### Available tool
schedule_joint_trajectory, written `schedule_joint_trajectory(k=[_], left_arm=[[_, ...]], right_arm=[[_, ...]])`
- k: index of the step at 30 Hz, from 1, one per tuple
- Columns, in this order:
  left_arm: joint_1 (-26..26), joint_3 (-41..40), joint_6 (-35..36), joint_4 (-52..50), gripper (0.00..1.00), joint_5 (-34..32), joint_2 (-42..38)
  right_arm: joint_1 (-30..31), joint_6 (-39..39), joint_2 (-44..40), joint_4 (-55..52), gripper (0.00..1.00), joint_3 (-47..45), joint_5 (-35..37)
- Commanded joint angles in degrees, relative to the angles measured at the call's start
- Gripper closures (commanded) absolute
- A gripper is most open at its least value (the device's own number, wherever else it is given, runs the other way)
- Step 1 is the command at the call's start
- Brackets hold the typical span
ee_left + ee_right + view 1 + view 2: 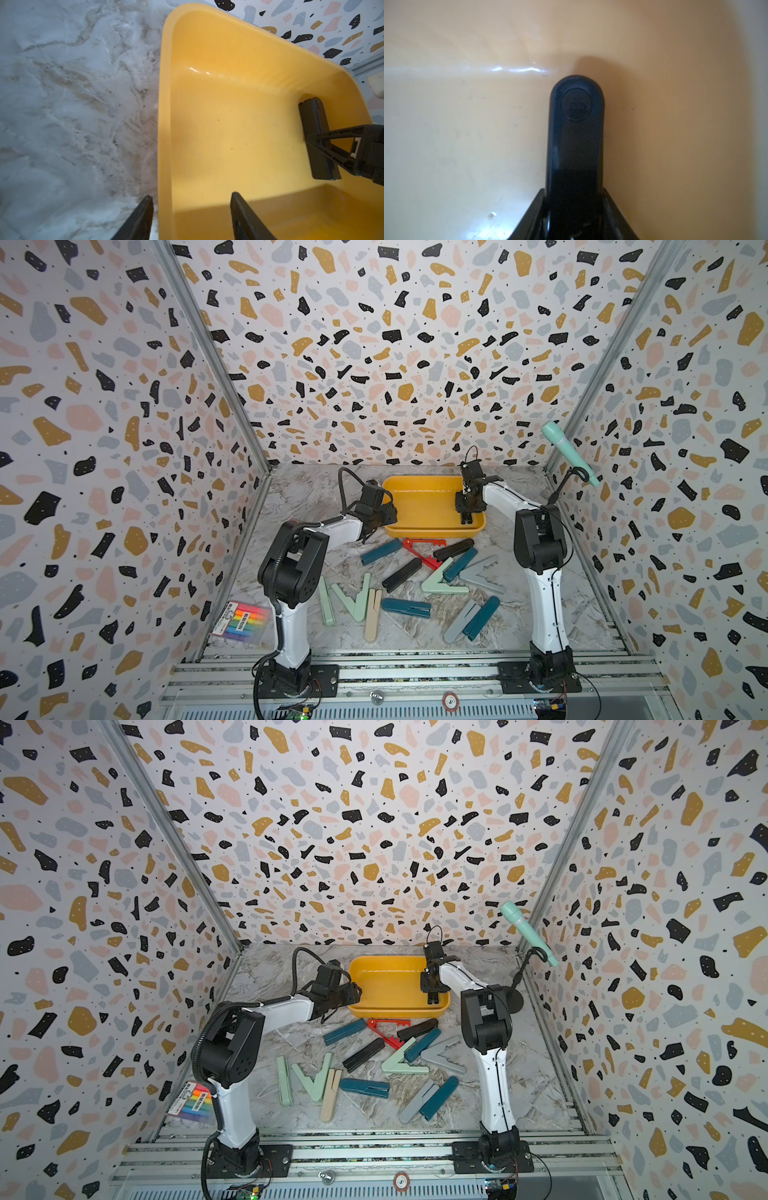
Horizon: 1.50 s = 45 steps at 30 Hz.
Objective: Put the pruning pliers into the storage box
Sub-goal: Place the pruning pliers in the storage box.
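The yellow storage box [415, 481] [386, 961] stands at the back middle of the marble table. My right gripper [466, 512] [574, 191] is down inside it by its right wall, shut on a black pruning pliers [468, 519] [315, 133] [575, 128] that hangs close over the floor. My left gripper [371, 533] [191, 200] is open, its fingers either side of the box's left rim [164, 104], holding nothing. Several loose pruning pliers lie in front of the box: red [419, 551], teal [380, 551], black [401, 574], mint [436, 583], grey [482, 574], beige [372, 614].
A mint-green microphone [567, 452] on a black stand rises at the back right, its round base [513, 998] beside my right arm. A pack of rainbow markers [241, 620] lies at the front left. Patterned walls close in three sides.
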Motion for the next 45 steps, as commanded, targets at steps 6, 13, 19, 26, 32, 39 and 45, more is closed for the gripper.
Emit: schedule_joint_trajectory(k=[6, 13, 19, 26, 32, 39, 45], left_arm=[[-0.4, -1.0, 0.2, 0.3, 0.35, -3.9, -4.4], [-0.1, -1.4, 1.0, -0.5, 0.33, -5.7, -6.1], [0.3, -2.2, 0.6, 0.2, 0.33, -5.7, -6.7], [0.4, -2.9, 0.4, 1.0, 0.33, -6.1, -7.1], [0.4, -3.0, 0.7, 1.0, 0.33, -6.2, -7.4], [0.5, -3.5, 0.7, 1.5, 0.33, -6.0, -7.2], [0.5, -4.0, 0.6, 1.6, 0.33, -6.0, -7.4]], right_arm=[[-0.4, -1.9, 0.1, -1.9, 0.48, 1.9, -0.6], [-0.8, -1.4, -0.1, -1.2, 0.48, 1.9, -1.8], [-0.9, -0.6, -0.4, -0.7, 1.00, 1.8, -3.9], [-0.4, 1.7, -1.8, 1.3, 1.00, 2.1, -6.2], [-1.5, 3.7, -0.9, 0.4, 0.66, 1.3, -4.7], [-1.4, 5.0, -2.1, 2.5, 0.46, -0.1, -3.6], [-2.0, 5.8, -2.1, 2.6, 0.39, 0.4, -4.7]])
